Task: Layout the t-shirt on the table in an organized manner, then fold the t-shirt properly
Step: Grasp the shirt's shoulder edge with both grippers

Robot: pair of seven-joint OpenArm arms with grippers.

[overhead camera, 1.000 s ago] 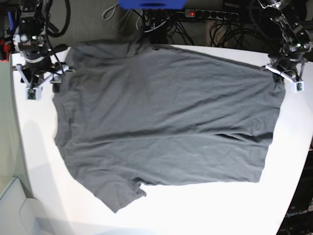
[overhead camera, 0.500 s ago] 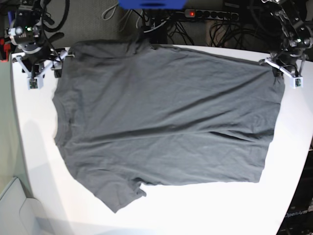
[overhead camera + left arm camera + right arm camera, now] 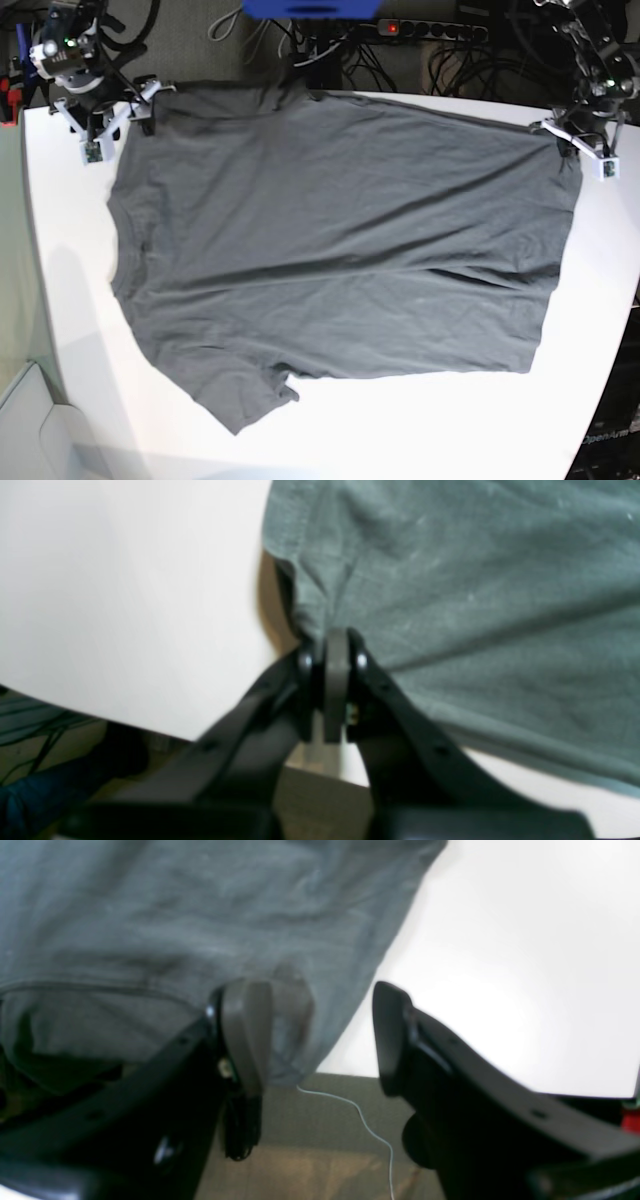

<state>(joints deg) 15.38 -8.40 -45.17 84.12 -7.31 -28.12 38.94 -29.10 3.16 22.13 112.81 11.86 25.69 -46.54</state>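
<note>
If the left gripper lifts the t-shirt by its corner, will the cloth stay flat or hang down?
It would probably hang limp: the t-shirt is thin and wrinkled, and bunches where the left gripper pinches it. It looks light for its spread. On the smooth table it should slide easily, though dragging may add creases.

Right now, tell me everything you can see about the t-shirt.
The t-shirt is plain dark grey, soft wrinkled cloth with no print. It lies spread flat on the white table, one short sleeve pointing to the near edge, its far edge hanging a little over the table's back. The left gripper is shut on the shirt's far corner. The right gripper stands open at the other far corner, one finger against the cloth.
</note>
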